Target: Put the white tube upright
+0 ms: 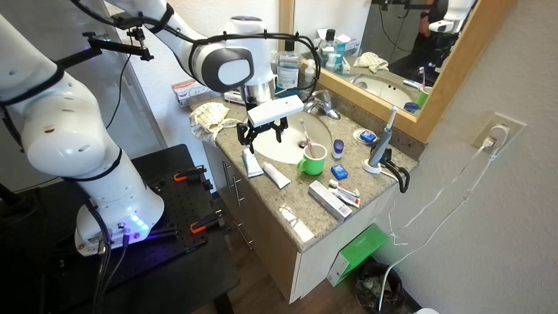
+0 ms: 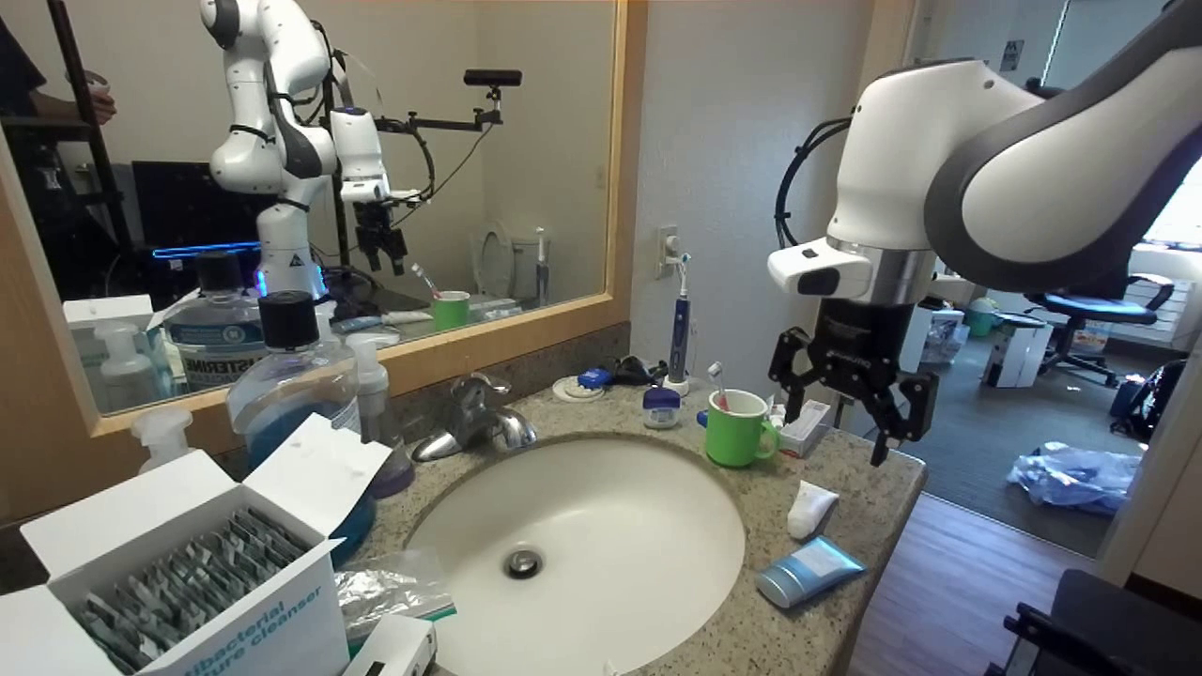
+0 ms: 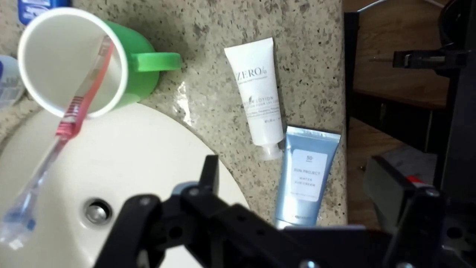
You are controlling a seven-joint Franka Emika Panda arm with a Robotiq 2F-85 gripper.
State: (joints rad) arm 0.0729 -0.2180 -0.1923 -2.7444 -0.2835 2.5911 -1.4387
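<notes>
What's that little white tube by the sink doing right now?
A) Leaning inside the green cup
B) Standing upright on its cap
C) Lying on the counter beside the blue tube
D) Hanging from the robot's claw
C: the wrist view shows the white tube lying on the counter beside the blue tube, and in an exterior view the gripper is open and clear of it.

1. Arm (image 1: 65, 122) stands up from its base (image 1: 130, 203), base lit blue.
2. Forearm (image 1: 185, 27) slopes down to wrist (image 1: 258, 93); wrist near vertical.
3. Gripper (image 2: 836, 439) points down in both exterior views.
4. Jaws spread wide, fingertips (image 3: 211, 168) well apart.
</notes>
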